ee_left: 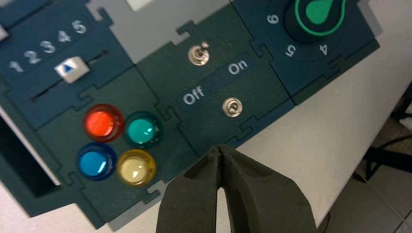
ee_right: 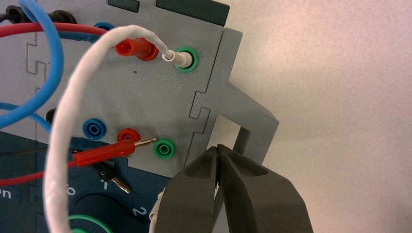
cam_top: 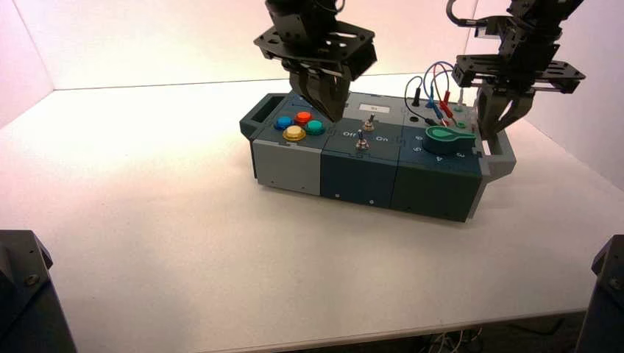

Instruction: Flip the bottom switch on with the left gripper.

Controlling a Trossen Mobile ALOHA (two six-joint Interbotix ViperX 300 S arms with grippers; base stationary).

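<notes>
The bottom switch [ee_left: 232,107] is a small metal toggle below the "Off" and "On" lettering, near the box's front edge; in the high view the same switch [cam_top: 361,142] sits on the dark middle panel. Its lever faces the camera almost end-on, so I cannot tell its position. My left gripper [ee_left: 221,148] is shut and empty. It hangs above the box [cam_top: 353,176] with its tips [cam_top: 330,110] between the buttons and the switches, a short way from the bottom switch and not touching it. My right gripper [ee_right: 218,148] is shut and empty, beside the box's grey end handle [ee_right: 252,121].
A second toggle [ee_left: 198,54] stands behind the bottom one. Red [ee_left: 102,121], teal [ee_left: 142,129], blue [ee_left: 95,161] and yellow [ee_left: 136,166] buttons lie beside the switches. A slider [ee_left: 71,68], a green knob [cam_top: 447,135] and plugged wires [cam_top: 434,88] fill the other panels.
</notes>
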